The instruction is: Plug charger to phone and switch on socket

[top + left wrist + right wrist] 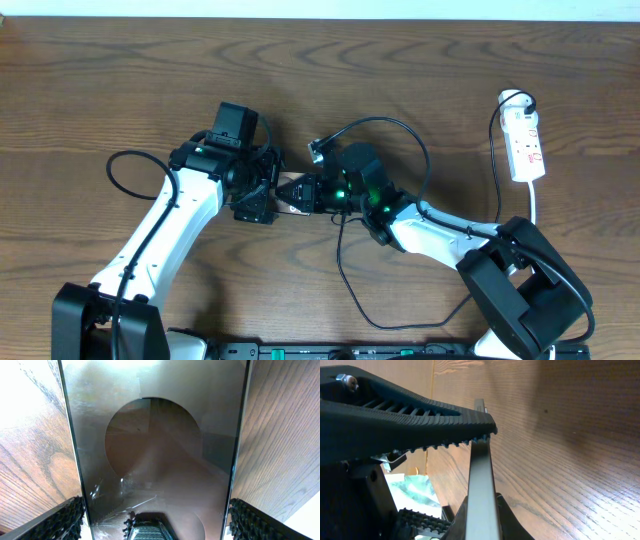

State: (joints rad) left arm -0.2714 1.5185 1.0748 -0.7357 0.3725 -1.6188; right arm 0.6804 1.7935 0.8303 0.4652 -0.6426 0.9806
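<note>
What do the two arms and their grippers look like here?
The left arm and right arm have white links, black joints and thin black cables looping alongside. Green lights glow near the right wrist. Fingers are black with ribbed, toothed pads.

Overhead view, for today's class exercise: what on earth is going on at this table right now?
Both arms meet over the middle of the table, sharing the phone. The right gripper is shut on the phone's thin edge. The left gripper straddles its glossy face; whether it presses is unclear. The socket lies untouched at the right, with the thin black charger cable leaving it. Whether the plug is in the phone cannot be seen.
</note>
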